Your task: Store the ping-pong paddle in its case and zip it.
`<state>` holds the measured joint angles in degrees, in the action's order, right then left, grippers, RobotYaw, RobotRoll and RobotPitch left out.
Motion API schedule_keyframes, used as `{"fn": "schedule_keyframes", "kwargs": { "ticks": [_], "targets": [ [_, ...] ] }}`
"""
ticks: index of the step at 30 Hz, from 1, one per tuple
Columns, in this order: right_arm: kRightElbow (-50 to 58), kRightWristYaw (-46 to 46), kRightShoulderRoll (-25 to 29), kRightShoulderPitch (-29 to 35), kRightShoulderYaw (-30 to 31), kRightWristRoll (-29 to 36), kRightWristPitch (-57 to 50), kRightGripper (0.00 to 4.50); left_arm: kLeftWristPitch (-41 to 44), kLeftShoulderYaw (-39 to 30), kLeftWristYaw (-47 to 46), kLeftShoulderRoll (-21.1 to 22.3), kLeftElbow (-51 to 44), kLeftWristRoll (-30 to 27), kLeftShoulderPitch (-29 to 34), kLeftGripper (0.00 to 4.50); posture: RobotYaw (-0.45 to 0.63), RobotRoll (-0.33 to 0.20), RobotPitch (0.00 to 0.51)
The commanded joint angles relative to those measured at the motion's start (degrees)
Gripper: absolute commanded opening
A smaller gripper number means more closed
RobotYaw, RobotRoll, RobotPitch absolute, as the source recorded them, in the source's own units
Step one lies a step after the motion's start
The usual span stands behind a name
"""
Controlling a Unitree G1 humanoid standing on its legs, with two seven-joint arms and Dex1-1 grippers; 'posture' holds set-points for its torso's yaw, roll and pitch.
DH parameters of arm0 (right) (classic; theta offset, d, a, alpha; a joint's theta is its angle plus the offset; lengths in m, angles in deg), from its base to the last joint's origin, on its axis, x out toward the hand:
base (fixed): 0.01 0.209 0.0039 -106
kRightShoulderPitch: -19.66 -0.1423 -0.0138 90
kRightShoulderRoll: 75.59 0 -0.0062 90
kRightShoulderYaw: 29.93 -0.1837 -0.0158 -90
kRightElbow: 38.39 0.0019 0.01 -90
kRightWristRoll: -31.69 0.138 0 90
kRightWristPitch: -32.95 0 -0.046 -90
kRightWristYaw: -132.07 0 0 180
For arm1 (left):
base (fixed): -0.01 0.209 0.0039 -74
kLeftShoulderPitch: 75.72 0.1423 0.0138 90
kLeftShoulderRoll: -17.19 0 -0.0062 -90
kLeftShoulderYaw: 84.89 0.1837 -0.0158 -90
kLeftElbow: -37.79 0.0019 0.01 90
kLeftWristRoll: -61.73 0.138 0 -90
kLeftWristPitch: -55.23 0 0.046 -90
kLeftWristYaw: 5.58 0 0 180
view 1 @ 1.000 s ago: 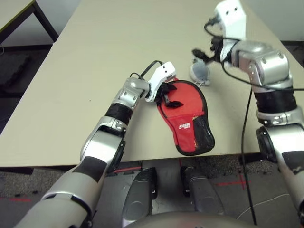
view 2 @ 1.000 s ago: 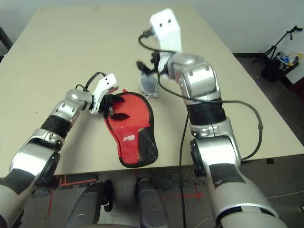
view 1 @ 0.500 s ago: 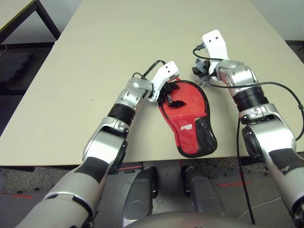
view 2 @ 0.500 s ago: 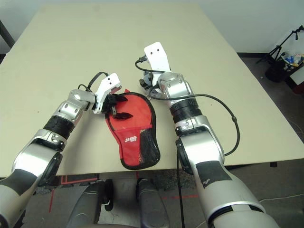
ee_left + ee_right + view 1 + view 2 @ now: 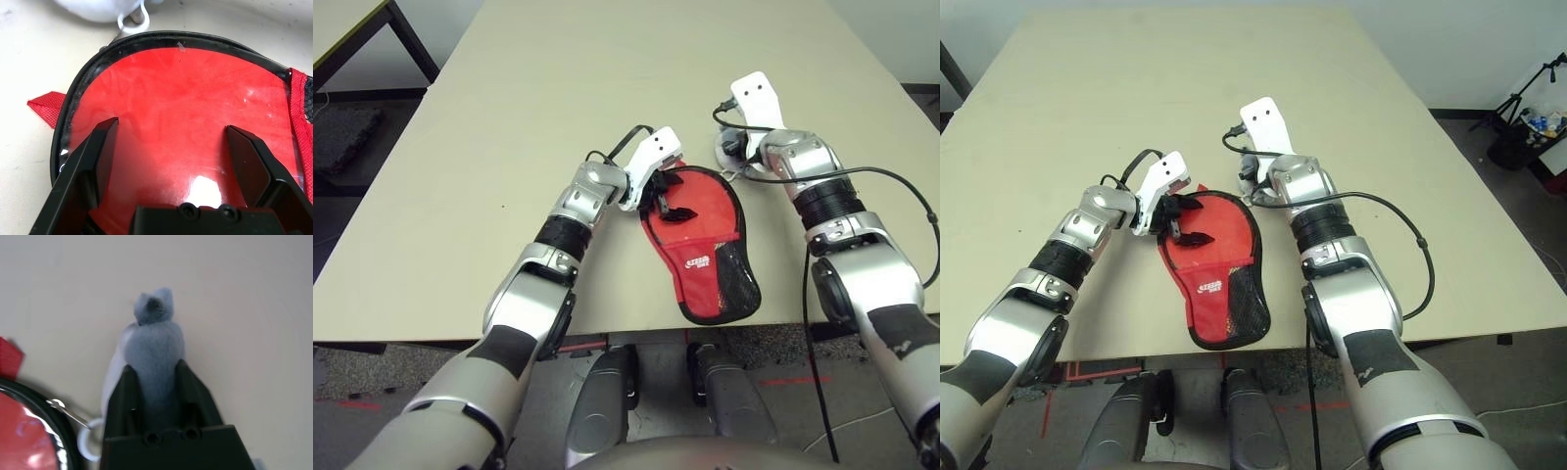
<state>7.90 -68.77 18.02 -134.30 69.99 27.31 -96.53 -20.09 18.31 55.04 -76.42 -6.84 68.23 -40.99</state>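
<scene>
Case (image 5: 705, 250) lies flat on the desk (image 5: 558, 98), near the front edge, between the two arms. Long axis runs from the round head, far and slightly left, to the narrow handle end, near and right; the handle end with the black mesh pocket (image 5: 736, 279) points toward the robot and reaches the desk edge. White logo (image 5: 693, 260) sits mid-length. Black zipper edge rings the round head. A small red tab (image 5: 45, 102) sticks out from the head's rim.

Left hand (image 5: 666, 199) sits over the round head of the case, fingers (image 5: 90, 161) spread wide with the glossy red face between them, nothing gripped. Cannot tell whether the fingertips touch the surface.

Right hand (image 5: 155, 377) is low at the desk just beyond the far right rim of the case head. Its two fingers are closed in on a small grey-and-white plush toy (image 5: 154, 340), which pokes out past the fingertips. A white cord loop (image 5: 87, 443) and small metal ring link the toy toward the zipper edge.

Paddle: cannot tell it apart from the case's glossy red face.
</scene>
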Motion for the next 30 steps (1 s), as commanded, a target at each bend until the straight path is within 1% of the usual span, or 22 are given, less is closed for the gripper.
{"fn": "schedule_keyframes", "kwargs": {
  "ticks": [1,4,8,9,10,12,15,19,20,23,25,26,27,29,30],
  "targets": [
    [4.5,-2.6,3.6,3.0,2.4,-2.8,-2.1,0.11,1.5,3.0,-0.7,-0.1,3.7,2.1,2.2,4.5,-0.1,0.0,0.171],
    [13.7,-8.1,8.8,7.2,5.3,-3.9,-6.0,0.06,1.2,3.4,-0.8,-0.2,3.8,2.3,2.2,4.5,-0.1,0.0,0.172],
    [32.2,-18.4,19.1,15.2,9.3,-3.0,-14.5,0.06,0.9,3.6,-0.9,-0.1,4.1,2.3,2.2,4.5,-0.11,0.0,0.176],
    [38.9,-22.1,23.9,18.2,10.2,-2.0,-17.2,0.06,0.9,3.7,-0.9,-0.1,4.3,2.3,2.1,4.5,-0.11,0.0,0.176],
    [43.7,-24.6,27.2,20.3,10.7,-1.2,-19.3,0.06,0.8,3.7,-0.9,0.0,4.3,2.3,2.1,4.5,-0.12,0.0,0.179],
    [54.3,-30.5,35.7,25.3,11.1,1.4,-23.0,0.06,0.6,3.9,-0.9,0.1,4.6,2.2,2.0,4.5,-0.13,0.0,0.182],
    [63.2,-34.4,41.9,29.4,10.1,4.9,-26.3,0.06,0.3,4.1,-0.9,0.2,4.9,2.2,2.0,4.5,-0.14,0.0,0.187],
    [77.1,-40.0,50.9,35.4,7.4,12.7,-32.4,0.06,-0.2,4.4,-0.9,-0.1,5.6,2.2,1.8,4.5,-0.16,0.0,0.191],
    [79.2,-40.5,52.4,36.4,6.8,14.2,-33.3,0.06,-0.3,4.4,-0.9,-0.1,5.7,2.1,1.8,4.5,-0.16,0.0,0.192],
    [89.3,-43.3,57.1,42.2,3.6,21.3,-36.1,0.06,-0.7,4.7,-0.8,-0.4,6.6,2.2,1.3,4.5,-0.17,0.0,0.196],
    [92.4,-43.3,58.2,44.6,1.8,24.3,-36.8,0.06,-0.9,4.9,-0.9,-0.5,7.1,2.0,0.9,4.5,-0.18,0.0,0.196],
    [92.8,-42.8,58.2,45.2,1.2,25.4,-37.1,0.06,-1.0,5.0,-0.9,-0.5,7.3,1.9,0.6,4.5,-0.18,0.0,0.196],
    [92.1,-41.4,57.1,45.2,0.9,25.7,-37.5,0.06,-1.1,5.0,-0.9,-0.5,7.5,1.8,0.5,4.5,-0.18,0.0,0.196],
    [89.1,-38.4,55.3,44.3,1.6,24.6,-36.4,0.06,-1.3,5.3,-1.0,-0.5,7.9,1.6,0.1,4.5,-0.19,0.0,0.198],
    [87.0,-36.5,54.7,43.3,2.8,22.8,-34.7,0.06,-1.4,5.4,-1.0,-0.6,8.1,1.6,0.1,4.5,-0.19,0.0,0.198]
  ]
}}
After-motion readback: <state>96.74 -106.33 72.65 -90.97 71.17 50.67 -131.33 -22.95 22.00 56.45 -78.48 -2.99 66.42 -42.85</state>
